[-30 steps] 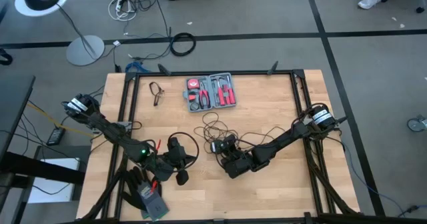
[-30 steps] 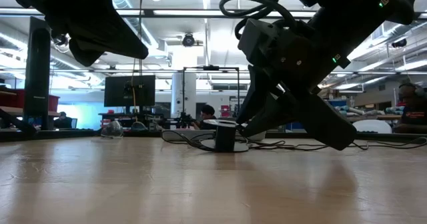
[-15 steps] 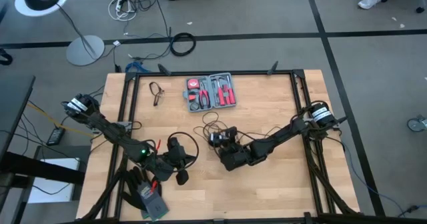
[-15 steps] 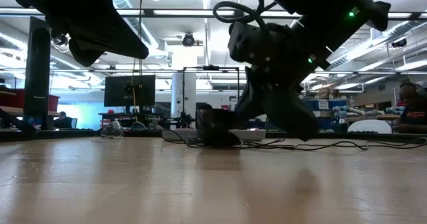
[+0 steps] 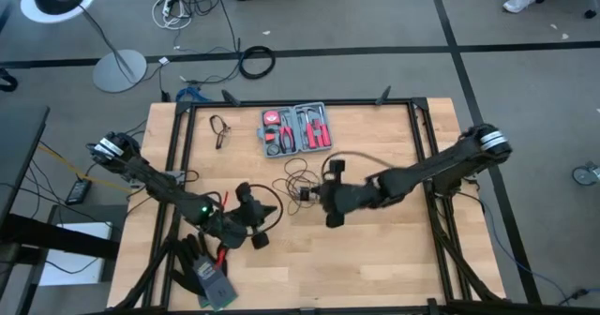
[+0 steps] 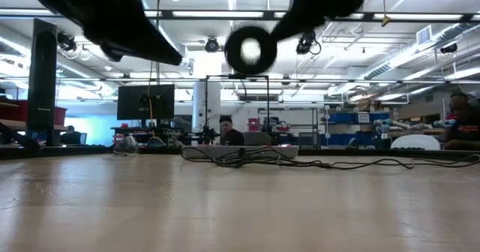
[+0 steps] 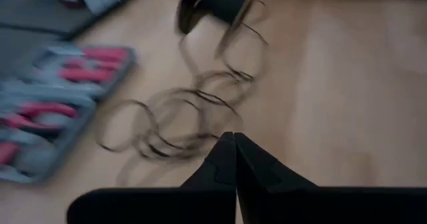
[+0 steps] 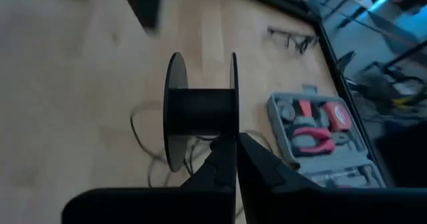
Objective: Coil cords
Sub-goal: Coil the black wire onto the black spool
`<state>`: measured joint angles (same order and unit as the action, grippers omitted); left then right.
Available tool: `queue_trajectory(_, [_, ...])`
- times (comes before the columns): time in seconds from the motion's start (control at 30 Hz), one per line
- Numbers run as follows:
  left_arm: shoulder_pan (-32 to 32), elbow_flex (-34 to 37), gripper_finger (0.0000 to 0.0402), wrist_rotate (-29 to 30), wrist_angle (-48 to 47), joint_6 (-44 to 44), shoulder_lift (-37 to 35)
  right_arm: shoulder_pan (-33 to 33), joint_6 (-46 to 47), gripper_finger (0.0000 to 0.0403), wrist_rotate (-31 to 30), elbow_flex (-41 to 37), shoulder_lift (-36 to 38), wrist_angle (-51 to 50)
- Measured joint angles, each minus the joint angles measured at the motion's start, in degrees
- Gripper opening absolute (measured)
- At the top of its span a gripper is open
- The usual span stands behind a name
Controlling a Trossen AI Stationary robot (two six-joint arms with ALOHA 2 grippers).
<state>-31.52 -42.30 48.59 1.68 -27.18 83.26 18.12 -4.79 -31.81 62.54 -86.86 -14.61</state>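
The right pincer [image 8: 235,147] is closed, its two dark fingers pressed together with the tips meeting at the lower rim of a small black disc [image 8: 200,111] – a reel-shaped piece with two thin round flanges and a dark core. The low view shows that disc [image 6: 250,51] up in the air, well clear of the table [image 5: 375,259], so the pincer appears to be gripping it by the flange edge; whether the thin wire is pinched as well cannot be told. From above, the right arm reaches in from the table's right edge to about the middle of the table, just beside the loose tangle of the cord [image 5: 298,176].

The cord itself lies on the wood in several slack, overlapping loops, near the red tool kit [image 5: 296,129] on the side toward the arms. At table height it reads as a low black heap [image 6: 247,156] with a strand trailing off to the right.

The left pincer [image 7: 233,147] is closed too, fingertips touching and nothing visible between them. It hangs over the left half of the table, pointing toward the loops [image 7: 180,114] and apart from them. A pair of glasses [image 5: 219,130] lies near the far left corner – well away from both arms
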Motion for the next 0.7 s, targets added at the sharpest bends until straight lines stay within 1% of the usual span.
queue_trajectory(0.07, [1.32,0.00,0.0002,1.38,1.40,3.02,0.00,-1.79,0.78,0.0001,3.06,0.02,2.74,-0.16])
queue_trajectory(0.17, [3.01,0.00,0.0004,1.42,3.67,5.82,0.00,-4.96,0.91,0.0001,8.77,0.02,5.23,-0.58])
queue_trajectory(0.37, [4.91,0.00,0.0005,1.39,5.02,9.22,-0.02,-10.73,1.05,0.0000,24.35,0.02,4.97,-0.68])
queue_trajectory(0.47, [5.09,0.00,0.0005,0.79,5.30,10.10,-0.02,-11.74,2.25,0.0000,28.93,0.00,3.99,-0.86])
queue_trajectory(0.6, [4.87,0.00,0.0004,-1.56,8.06,6.11,-0.02,-11.31,2.20,0.0000,32.59,0.00,3.49,-0.67])
queue_trajectory(0.7, [4.85,0.00,0.0004,-1.92,10.71,6.04,-0.02,-10.68,1.73,0.0000,35.09,0.02,3.16,-0.78])
